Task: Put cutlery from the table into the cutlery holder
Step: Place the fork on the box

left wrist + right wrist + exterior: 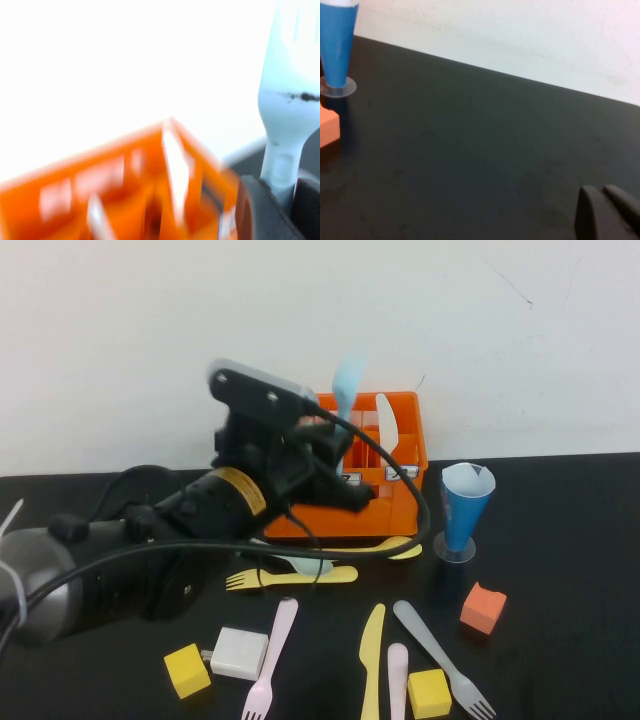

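- Left gripper (345,455) hangs over the orange cutlery holder (408,430), its fingers clamped on the handle of a light blue fork (348,385) that stands upright, head up, above the holder's rear left part. The left wrist view shows the same fork (290,100) rising from the dark fingers (265,205), with the holder (125,185) blurred below.
- Right gripper (607,212) shows only in its own wrist view, well above the bare black table (470,150), its two dark fingertips pressed together with nothing between them.
- Table (560,540) carries the holder at the back centre; a white knife (386,425) stands upright inside it.
- Blue cone-shaped cup (464,505) stands just right of the holder.
- In front of the holder lie a yellow spoon (395,545), a yellow fork (290,578) and a pale blue piece (305,564) between them.
- Nearer the front edge lie a pink fork (272,645), a yellow knife (372,660), a pink handle (398,680) and a grey fork (440,642).
- Scattered among them: a white block (240,652), two yellow cubes (186,670) (428,692) and an orange cube (483,607).
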